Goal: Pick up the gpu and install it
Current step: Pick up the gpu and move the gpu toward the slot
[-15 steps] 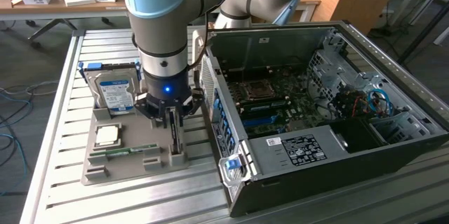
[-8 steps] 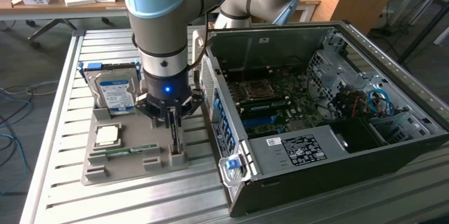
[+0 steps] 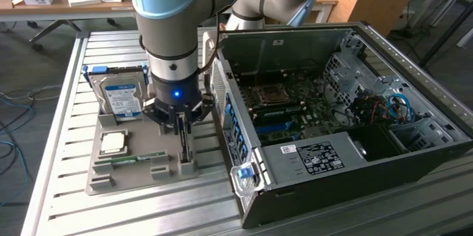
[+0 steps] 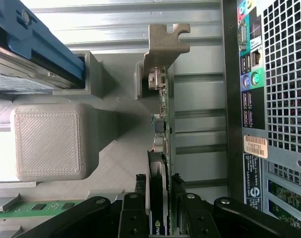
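Grey printed plastic forms the holder (image 3: pixel 99 183), our landmark on the slatted metal desk (image 3: pixel 148 214). We see the gpu (image 4: pixel 162 124) standing on edge in a slot along the holder's side that faces the open computer case (image 3: pixel 355 191). The card is not lifted out; its lower edge sits in the slot. The arm reaches straight down over that side of the holder, and the end effector (image 3: pixel 181 125) is closed on the gpu, with one of its black fingers (image 4: pixel 140 213) pressed against each face of the board. The card's silvery bracket (image 4: pixel 165 42) is at the end away from the fingers. At the holder's far end a hard drive (image 3: pixel 122 97) with a blue-white label stands upright. A processor chip (image 3: pixel 113 143) lies flat in the holder's middle, and a green memory stick (image 3: pixel 133 160) lies just beside it, toward the holder's near end.
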`<state>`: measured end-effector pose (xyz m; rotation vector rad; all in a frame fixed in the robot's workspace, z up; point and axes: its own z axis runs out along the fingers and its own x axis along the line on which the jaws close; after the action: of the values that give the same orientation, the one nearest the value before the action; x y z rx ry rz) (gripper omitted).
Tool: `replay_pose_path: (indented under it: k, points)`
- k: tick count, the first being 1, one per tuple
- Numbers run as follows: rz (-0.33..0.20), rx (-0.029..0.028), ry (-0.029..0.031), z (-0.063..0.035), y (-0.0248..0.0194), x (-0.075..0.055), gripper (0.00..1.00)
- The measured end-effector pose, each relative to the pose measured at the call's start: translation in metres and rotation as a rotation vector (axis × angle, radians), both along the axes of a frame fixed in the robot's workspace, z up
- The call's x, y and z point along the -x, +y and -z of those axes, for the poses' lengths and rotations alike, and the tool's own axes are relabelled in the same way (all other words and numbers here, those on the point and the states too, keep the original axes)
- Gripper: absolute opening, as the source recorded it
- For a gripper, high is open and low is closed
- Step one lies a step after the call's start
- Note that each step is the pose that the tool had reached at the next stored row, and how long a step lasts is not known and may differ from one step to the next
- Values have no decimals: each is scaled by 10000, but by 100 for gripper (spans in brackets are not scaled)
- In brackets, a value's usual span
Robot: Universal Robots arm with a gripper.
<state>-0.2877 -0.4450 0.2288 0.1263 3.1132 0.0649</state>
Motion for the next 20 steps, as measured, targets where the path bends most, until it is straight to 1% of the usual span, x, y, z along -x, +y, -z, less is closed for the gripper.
replay_pose_path:
  k: [20]
  points:
    - [0,0,0,0,-3,-6,33]
